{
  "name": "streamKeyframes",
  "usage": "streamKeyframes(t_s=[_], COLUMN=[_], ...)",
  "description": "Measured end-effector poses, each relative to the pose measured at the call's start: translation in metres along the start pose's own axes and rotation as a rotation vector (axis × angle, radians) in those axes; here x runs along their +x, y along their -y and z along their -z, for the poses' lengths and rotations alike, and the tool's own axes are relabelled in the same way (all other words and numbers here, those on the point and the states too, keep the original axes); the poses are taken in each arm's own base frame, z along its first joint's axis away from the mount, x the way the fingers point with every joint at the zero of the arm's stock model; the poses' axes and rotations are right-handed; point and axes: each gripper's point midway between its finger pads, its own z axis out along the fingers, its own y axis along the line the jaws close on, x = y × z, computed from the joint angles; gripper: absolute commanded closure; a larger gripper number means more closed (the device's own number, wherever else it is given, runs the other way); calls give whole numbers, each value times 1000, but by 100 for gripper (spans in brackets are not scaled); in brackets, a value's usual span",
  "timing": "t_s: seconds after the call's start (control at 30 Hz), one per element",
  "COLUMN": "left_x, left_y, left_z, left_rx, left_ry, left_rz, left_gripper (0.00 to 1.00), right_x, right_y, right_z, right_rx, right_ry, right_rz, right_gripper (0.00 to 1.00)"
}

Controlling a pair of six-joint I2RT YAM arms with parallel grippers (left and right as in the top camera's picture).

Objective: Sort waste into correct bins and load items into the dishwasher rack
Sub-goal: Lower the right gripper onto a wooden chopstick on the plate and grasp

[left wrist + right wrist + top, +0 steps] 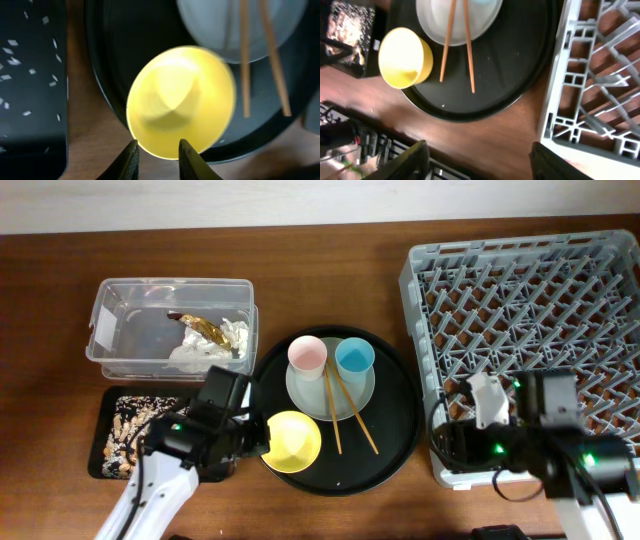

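One grey dishwasher rack [520,350] takes up the right side of the desk [330,240]. The right gripper [480,162] hangs over the desk just off the rack's near left corner. Its fingers [415,160] are spread wide and released, and they hold nothing. The round black tray [395,420] lies just to their left.

That tray sits mid-desk and carries the dishes. On it is a pale grey plate [360,390], with the pink cup [307,355] and the light-blue cup [355,358] standing side by side on the plate's far half. The chopsticks [333,420] slant off its near edge onto the tray.

The yellow bowl [293,440] stands upright at the tray's near left edge. The left gripper [157,147] is at the bowl's outer side. Its fingers [131,160] are parted and unclenched, with the bowl's rim showing in the gap between the tips. Whether they touch it I cannot tell.

Far left, the clear tub [130,330] holds the brown peel [200,327] and crumpled white napkins [215,345] at its right end. Just in front of the tub, the shallow black tray [97,460] holds the food scraps [130,425].
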Motion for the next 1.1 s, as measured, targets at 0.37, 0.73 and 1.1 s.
streamKeyframes(t_s=[0.37,0.73,1.1], left_x=[-79,-86,-87], left_y=[33,9,5], left_z=[112,129,130], left_rx=[92,17,-6], left_ry=[340,382,388], left_rz=[-59,-3,2], left_gripper=[17,1,1], right_x=[-14,9,26], right_y=[-20,-9,-16], right_z=[-95,-191,-204], right_rx=[27,115,129], right_ry=[-244,-464,-531], right_rz=[182,237,273], right_gripper=[45,61,96])
